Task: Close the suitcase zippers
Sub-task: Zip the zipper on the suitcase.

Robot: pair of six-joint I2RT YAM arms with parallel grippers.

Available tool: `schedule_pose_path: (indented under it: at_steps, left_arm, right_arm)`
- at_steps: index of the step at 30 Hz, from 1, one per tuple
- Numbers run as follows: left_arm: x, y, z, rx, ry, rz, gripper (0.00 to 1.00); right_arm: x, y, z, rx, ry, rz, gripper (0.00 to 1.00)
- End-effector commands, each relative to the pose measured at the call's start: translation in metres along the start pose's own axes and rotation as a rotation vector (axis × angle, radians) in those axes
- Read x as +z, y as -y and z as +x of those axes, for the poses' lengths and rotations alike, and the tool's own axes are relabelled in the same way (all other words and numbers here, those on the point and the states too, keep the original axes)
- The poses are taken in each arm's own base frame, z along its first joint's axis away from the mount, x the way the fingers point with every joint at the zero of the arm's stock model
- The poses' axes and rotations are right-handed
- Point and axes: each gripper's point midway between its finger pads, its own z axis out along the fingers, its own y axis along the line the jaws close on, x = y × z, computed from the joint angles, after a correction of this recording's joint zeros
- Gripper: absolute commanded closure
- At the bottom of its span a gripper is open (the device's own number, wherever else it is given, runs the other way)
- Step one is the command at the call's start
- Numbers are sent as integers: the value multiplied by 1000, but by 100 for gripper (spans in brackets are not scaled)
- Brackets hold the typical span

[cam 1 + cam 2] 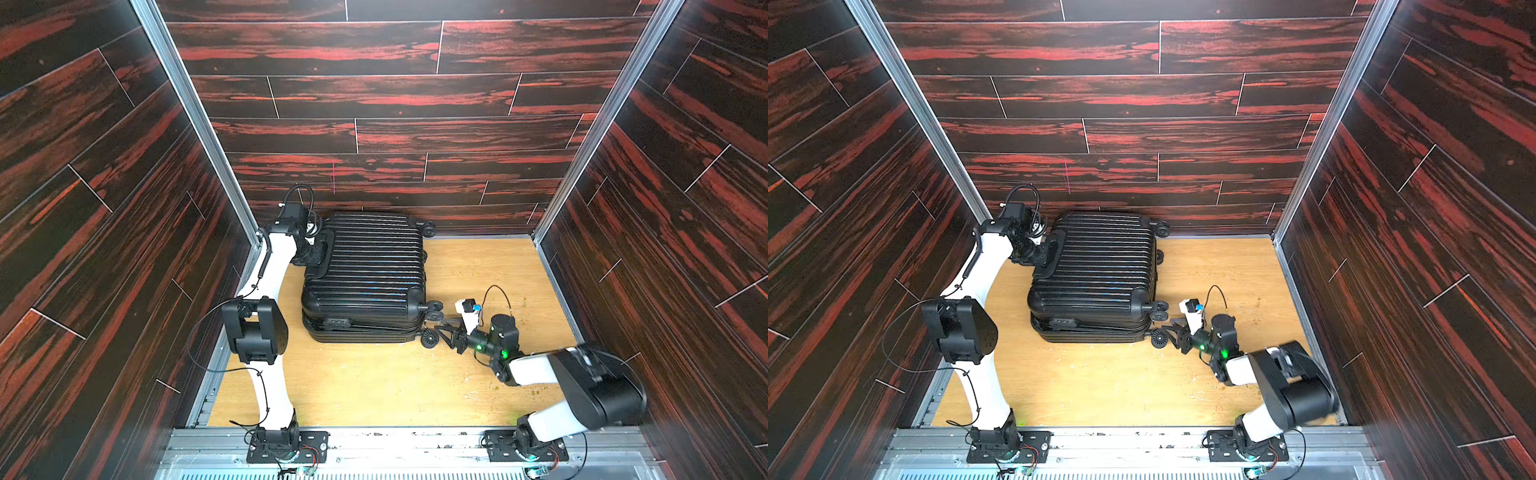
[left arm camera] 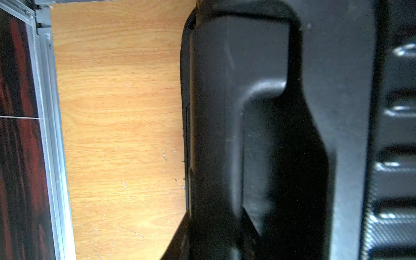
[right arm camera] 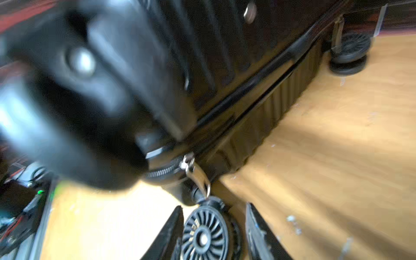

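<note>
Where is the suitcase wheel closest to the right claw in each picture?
A top view: wheel at the suitcase's near right corner, by the right gripper.
A top view: wheel at the same corner.
Left wrist: not in it.
Right wrist: wheel between the gripper's fingers.
Shared landmark: the ribbed black suitcase shell.

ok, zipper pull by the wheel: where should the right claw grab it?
I'd pinch the pull tab's free end across its flat faces, coming over the wheel: it dangles off the slider toward that wheel, which sits between the right claw's fingers.

The pincer [image 2: 215, 211] clasps the suitcase [image 2: 346, 112] handle [image 2: 216, 90] beside wooden floor [image 2: 117, 112].
</note>
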Motion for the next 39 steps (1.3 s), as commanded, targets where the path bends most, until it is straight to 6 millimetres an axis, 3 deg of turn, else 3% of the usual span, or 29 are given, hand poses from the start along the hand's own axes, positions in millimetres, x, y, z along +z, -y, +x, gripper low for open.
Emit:
schedule_pose_path:
  at_steps: [1,20,39]
  left_arm:
    - [-24,-21,-21,-52,86,-37,76]
    - [-29,-22,-24,-57,99,-42,76]
    - [-29,-20,-23,-62,95,-33,76]
  right_arm:
    - [5,-13,-17,-59,84,-72,55]
    - [27,-10,-1,-32,19,-66,55]
    - [44,-3,0,-9,25,-97,69]
